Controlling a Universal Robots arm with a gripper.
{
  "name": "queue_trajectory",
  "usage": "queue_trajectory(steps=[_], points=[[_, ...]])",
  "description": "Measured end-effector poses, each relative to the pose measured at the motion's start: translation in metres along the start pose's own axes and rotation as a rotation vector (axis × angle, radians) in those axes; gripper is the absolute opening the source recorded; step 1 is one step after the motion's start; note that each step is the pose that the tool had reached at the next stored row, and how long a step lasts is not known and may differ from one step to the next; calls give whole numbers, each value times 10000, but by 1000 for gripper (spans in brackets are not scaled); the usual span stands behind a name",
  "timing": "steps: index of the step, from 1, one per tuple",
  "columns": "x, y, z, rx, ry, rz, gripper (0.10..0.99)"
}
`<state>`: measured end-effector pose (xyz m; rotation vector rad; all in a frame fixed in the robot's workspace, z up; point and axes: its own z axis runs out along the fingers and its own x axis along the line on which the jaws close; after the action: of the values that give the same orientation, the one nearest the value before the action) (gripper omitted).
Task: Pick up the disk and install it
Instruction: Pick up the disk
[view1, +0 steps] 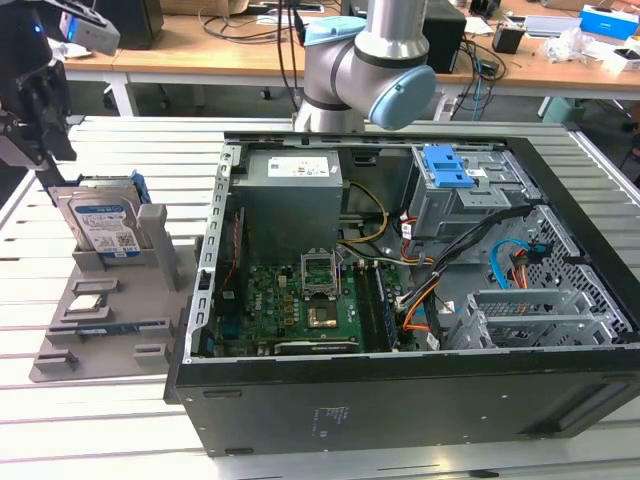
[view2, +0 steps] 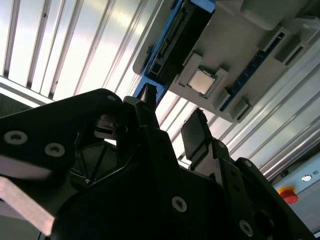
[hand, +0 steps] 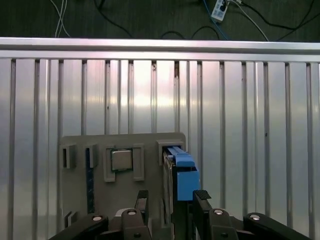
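Observation:
The disk (view1: 104, 226), silver-grey with a white-and-blue label and blue rails, stands on edge in a slot of the grey holder (view1: 120, 322) at the exterior view's left. My gripper (view1: 55, 165) hangs just above and behind its top edge. In the first wrist view the gripper (hand: 171, 201) is open, with its two dark fingers apart on either side of the disk's blue rail (hand: 182, 175). The second wrist view shows the gripper (view2: 172, 117) a short way off the disk's end (view2: 172, 47), with nothing held.
A small silver chip (view1: 88, 303) lies in the holder beside the disk. The open computer case (view1: 400, 300) sits at the centre, with a blue-latched drive cage (view1: 450, 170) at its back. The arm's base (view1: 360, 60) rises behind the case on the slatted metal table (view1: 110, 440).

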<state>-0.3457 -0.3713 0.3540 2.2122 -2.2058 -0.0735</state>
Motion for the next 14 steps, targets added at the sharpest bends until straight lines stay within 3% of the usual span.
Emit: queue_trajectory(steps=[14], points=[[-135,-101,269,1,23,-2,482]])
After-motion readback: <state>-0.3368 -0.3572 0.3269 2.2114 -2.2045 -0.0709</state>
